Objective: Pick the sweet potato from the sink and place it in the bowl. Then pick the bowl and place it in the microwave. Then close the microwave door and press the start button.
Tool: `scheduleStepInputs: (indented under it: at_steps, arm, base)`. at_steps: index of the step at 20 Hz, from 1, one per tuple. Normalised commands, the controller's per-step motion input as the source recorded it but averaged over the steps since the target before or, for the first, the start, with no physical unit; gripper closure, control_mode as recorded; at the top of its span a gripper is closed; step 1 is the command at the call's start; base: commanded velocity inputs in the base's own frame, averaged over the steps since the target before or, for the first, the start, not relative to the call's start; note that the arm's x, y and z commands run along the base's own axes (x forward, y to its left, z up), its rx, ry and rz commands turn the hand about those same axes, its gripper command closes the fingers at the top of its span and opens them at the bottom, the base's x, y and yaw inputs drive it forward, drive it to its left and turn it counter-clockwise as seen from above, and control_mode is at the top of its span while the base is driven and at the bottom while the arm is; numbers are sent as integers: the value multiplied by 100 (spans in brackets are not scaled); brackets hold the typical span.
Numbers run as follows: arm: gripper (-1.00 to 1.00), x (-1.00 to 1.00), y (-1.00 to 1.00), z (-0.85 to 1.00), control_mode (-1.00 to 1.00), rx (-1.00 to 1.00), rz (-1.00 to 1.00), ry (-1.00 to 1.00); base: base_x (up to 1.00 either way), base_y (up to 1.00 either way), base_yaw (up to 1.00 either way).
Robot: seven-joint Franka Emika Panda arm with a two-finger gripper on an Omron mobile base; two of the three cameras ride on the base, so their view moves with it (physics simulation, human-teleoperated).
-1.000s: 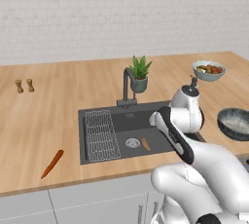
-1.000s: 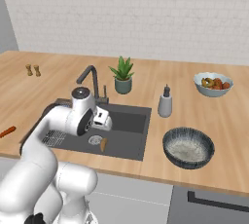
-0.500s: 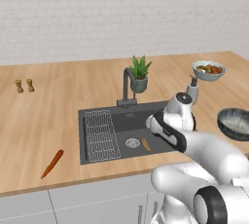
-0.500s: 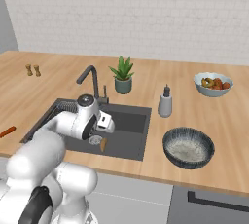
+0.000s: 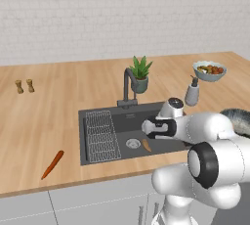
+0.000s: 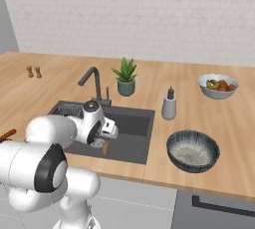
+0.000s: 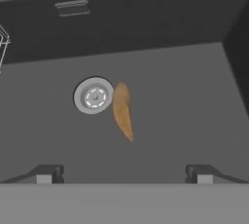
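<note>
Now, going from the left of the left base view, a carrot is lying on the wooden bench near its front edge, well apart from the sink. Inside the basin a wire rack is sitting at the left, and the round drain is lying just beside the sweet potato, which is resting on the sink floor with its tapered end pointing away from the drain. The gripper is hanging over the basin with its jaws spread wide and grasping nothing, the sweet potato sitting between and ahead of the fingertips in the hand view. Further right, a soap dispenser is standing by the sink's corner, and the bowl is waiting on the bench, nothing in it.

The first step, picking up the sweet potato, seems to be in hand. The next move is likely calling for a straight descent until the jaws are straddling the vegetable across its narrow width, then closing.
</note>
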Motion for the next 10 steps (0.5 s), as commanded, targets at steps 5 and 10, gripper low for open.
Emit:
scheduleStepInputs:
  at_steps: [5,10]
  arm:
    - [-100,0,7,-44,-100,0,0,5]
    - [-100,3,0,-21,-100,0,0,11]
  base:
    - [0,0,0]
    - [0,0,0]
